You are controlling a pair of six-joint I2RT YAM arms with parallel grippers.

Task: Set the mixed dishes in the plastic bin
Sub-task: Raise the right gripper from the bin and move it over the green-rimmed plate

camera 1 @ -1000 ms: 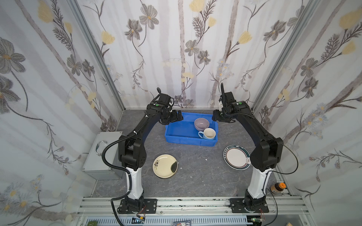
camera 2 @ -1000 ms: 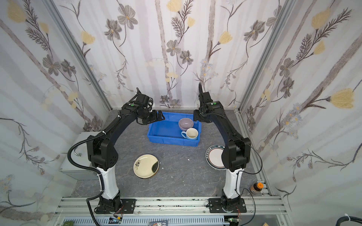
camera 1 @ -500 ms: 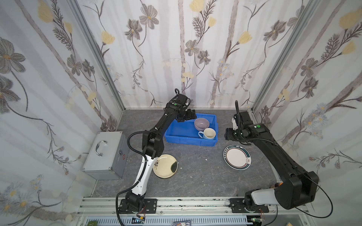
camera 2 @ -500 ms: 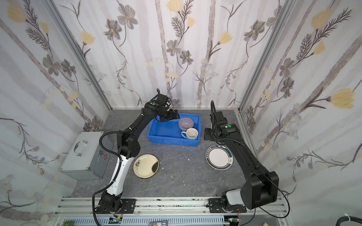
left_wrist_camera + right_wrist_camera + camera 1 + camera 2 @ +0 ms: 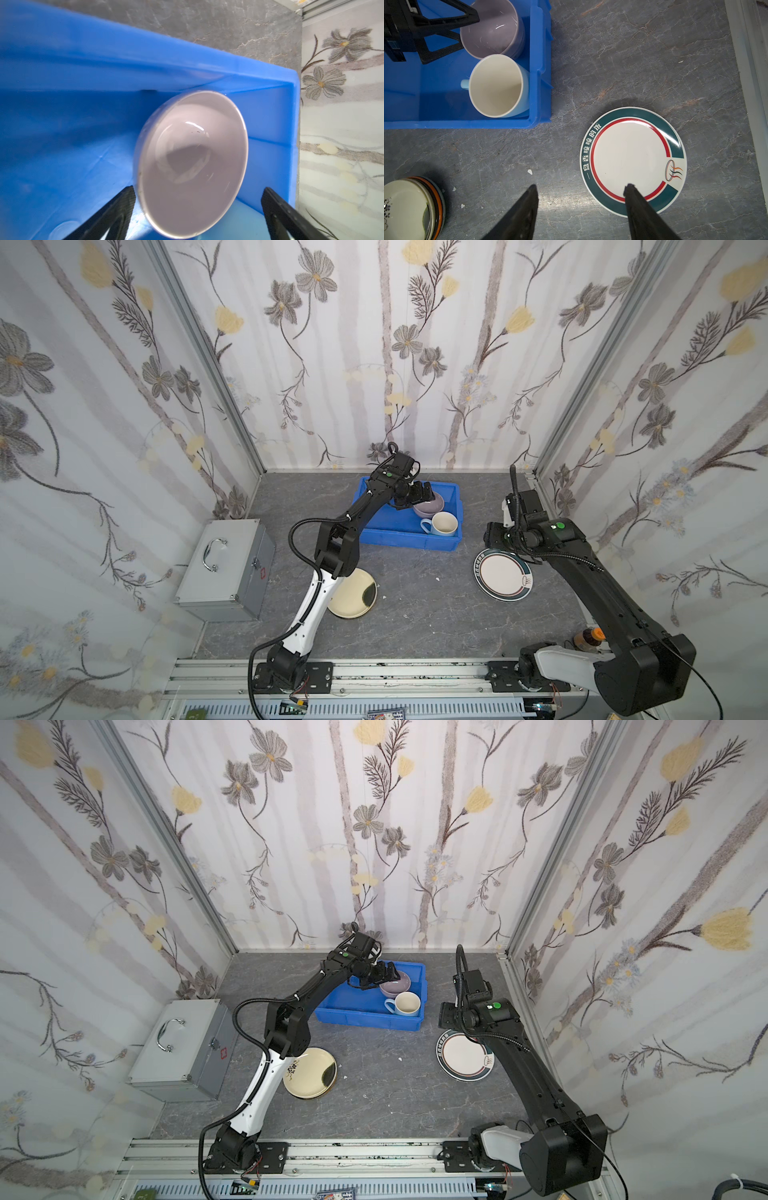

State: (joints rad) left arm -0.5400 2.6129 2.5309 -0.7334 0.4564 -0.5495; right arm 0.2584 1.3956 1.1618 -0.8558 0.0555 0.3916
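Right wrist view showed the blue plastic bin (image 5: 537, 62) already holding two of the dishes. The lilac bowl (image 5: 492, 31) sat at the bin's far right corner, and the pale-blue mug (image 5: 496, 87) stood upright just beside it at the near right corner, its handle pointing toward the bin's middle. The left hand (image 5: 197, 188) hung inside the bin at the bowl with its jaws spread wide. One finger lay close against the bowl's outer side and the other stood clear of the rim, so the bowl was released, not pinched. The white plate with dark rim (image 5: 629, 160) lay flat on the grey worktop (image 5: 654, 62) to the right of the bin, near its front right corner but apart from it. The right hand (image 5: 581, 185) hovered over that plate's edge, jaws parted and gripping nothing. One fingertip showed over the plate's rim and the other over bare worktop; whether either touched could not be told. The cream plate with dark flower (image 5: 309, 1073) topped a stack of plates in front of the bin toward its left, well apart, with orange and dark rims showing beneath it. In both top views a silver metal case (image 5: 226, 568) sat far to the left of the bin.
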